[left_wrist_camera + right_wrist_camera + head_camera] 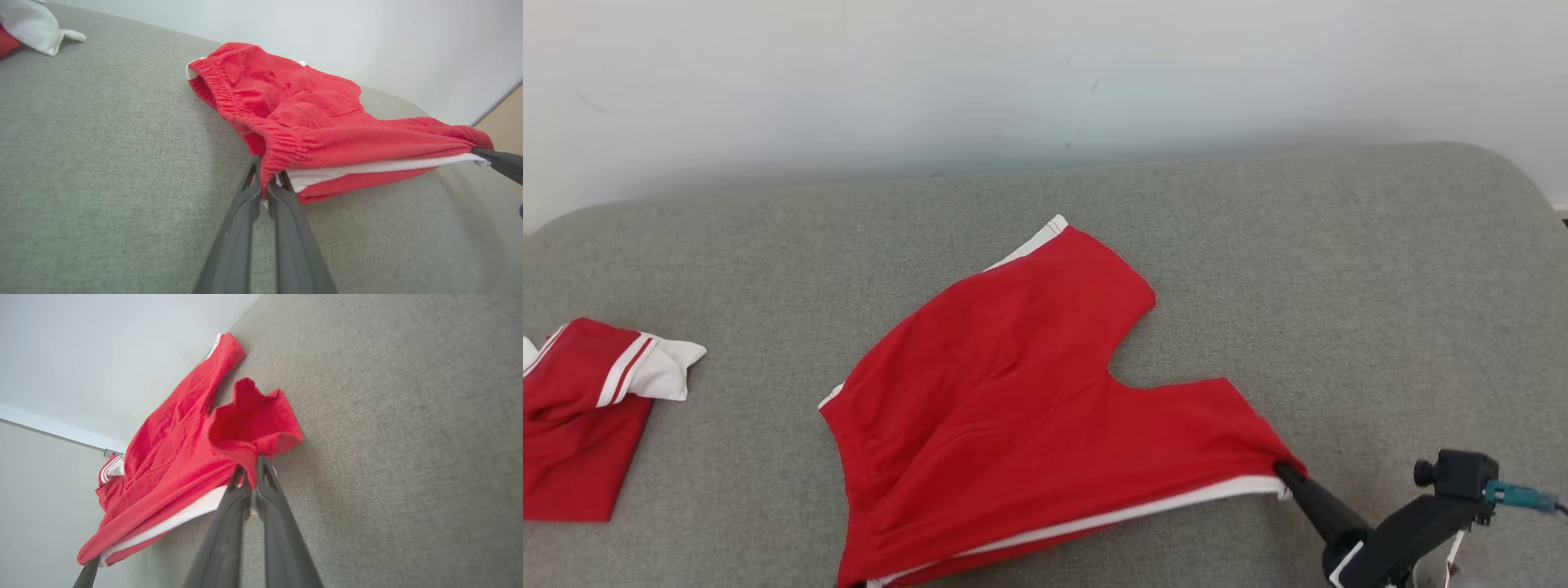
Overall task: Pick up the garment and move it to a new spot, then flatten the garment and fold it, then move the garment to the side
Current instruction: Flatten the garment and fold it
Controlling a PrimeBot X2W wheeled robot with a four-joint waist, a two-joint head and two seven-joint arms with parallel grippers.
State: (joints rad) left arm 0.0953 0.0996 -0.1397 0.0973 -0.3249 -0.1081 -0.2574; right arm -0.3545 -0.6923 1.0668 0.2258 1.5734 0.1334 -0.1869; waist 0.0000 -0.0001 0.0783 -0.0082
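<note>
The garment (1013,392) is a pair of red shorts with white side stripes, spread on a grey upholstered surface (1339,286). Its near edge is stretched taut between my two grippers. My right gripper (1290,474) is shut on the hem corner of one leg, seen close in the right wrist view as the gripper (251,473) pinching red cloth (175,445). My left gripper (265,171) is shut on the elastic waistband corner of the garment (310,110). The far leg lies flat, pointing toward the wall.
A second red and white garment (580,408) lies crumpled at the far left of the surface, its white part (32,24) showing in the left wrist view. A pale wall (1045,73) runs behind. Bare grey fabric extends right of the shorts.
</note>
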